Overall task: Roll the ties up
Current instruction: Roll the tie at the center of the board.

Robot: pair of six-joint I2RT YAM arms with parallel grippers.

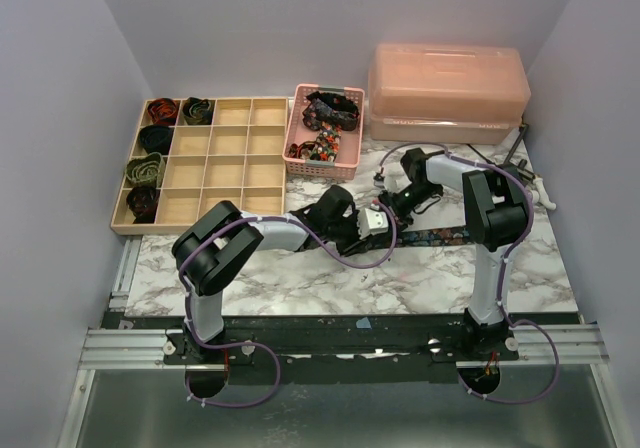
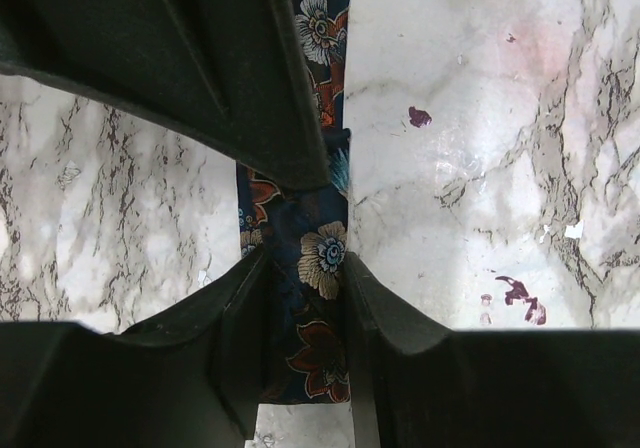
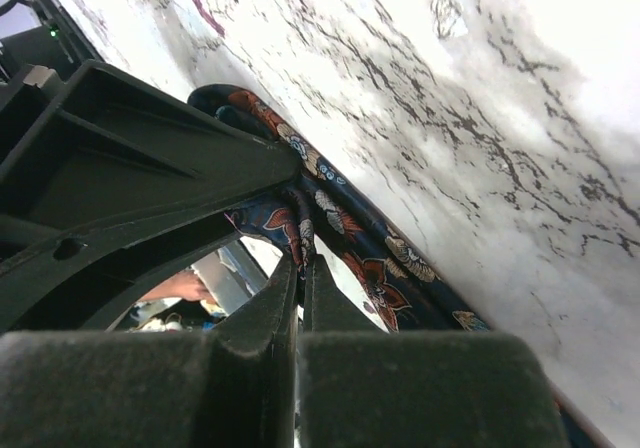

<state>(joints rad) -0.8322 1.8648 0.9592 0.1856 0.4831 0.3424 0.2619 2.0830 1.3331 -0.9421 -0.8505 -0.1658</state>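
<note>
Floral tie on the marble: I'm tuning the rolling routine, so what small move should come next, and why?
Probably rotate the right gripper to fold the pinched end over and start the coil: it is shut on the floral tie at its end, while the left gripper straddles the strip lying flat on the table.

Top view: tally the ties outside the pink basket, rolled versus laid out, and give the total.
Rolled ties in the wooden tray: 5
Floral tie laid out on the table: 1
Total: 6
</note>
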